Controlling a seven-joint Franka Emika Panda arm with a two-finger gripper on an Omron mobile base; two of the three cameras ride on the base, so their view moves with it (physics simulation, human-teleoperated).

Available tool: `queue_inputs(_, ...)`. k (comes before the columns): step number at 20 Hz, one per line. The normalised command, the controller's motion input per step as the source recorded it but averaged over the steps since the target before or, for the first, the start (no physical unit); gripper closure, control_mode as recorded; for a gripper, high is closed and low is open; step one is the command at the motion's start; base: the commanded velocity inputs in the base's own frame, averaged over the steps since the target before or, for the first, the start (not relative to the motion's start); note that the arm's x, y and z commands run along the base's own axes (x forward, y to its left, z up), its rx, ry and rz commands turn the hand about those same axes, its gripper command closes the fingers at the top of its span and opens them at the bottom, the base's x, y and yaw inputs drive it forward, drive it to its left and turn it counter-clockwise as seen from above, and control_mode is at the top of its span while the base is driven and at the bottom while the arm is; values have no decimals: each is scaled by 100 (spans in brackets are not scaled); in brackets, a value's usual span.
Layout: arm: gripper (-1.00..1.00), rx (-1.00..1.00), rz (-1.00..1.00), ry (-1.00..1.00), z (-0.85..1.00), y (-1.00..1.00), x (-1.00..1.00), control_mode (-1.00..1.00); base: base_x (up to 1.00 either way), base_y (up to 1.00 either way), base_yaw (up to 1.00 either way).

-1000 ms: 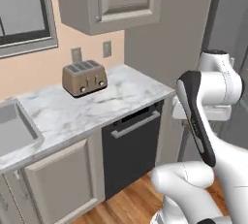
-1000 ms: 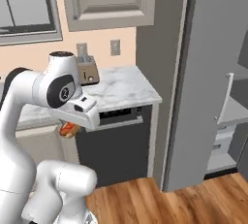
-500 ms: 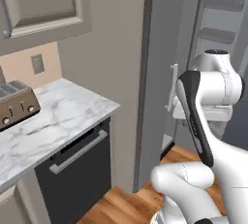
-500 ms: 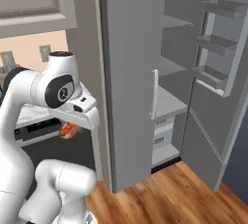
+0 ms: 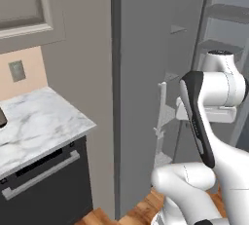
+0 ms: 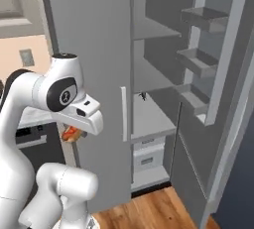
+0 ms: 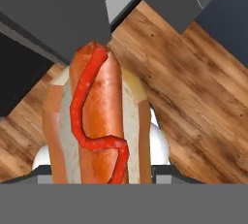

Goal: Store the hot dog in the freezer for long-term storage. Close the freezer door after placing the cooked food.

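Hand view: the hot dog (image 7: 94, 121) is seen clamped between the two dark fingertips (image 7: 164, 171) of the gripper (image 7: 97, 174), standing lengthwise up the picture above a wooden floor (image 7: 193, 97). Right base view: the hot dog (image 6: 72, 134) is held low under the white hand, in front of the plain grey door (image 6: 84, 74). Beyond it the freezer (image 6: 149, 119) is seen with its shelves bare but for a small dark thing, and the freezer door (image 6: 218, 74) is swung wide open to the right.

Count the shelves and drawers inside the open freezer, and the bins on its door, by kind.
Freezer shelves: 3
Drawers: 2, one only partly in view
Freezer door bins: 3
Total: 8
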Motion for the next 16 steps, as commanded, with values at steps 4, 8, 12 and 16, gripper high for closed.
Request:
queue_inputs(4, 100, 0, 0, 0, 0, 0, 0, 100, 24, -82, 55)
queue_inputs(8, 100, 0, 0, 0, 0, 0, 0, 100, -1, -75, 48)
queue_inputs(12, 100, 0, 0, 0, 0, 0, 0, 100, -6, -64, 37)
queue_inputs(16, 100, 0, 0, 0, 0, 0, 0, 100, 0, -63, 33)
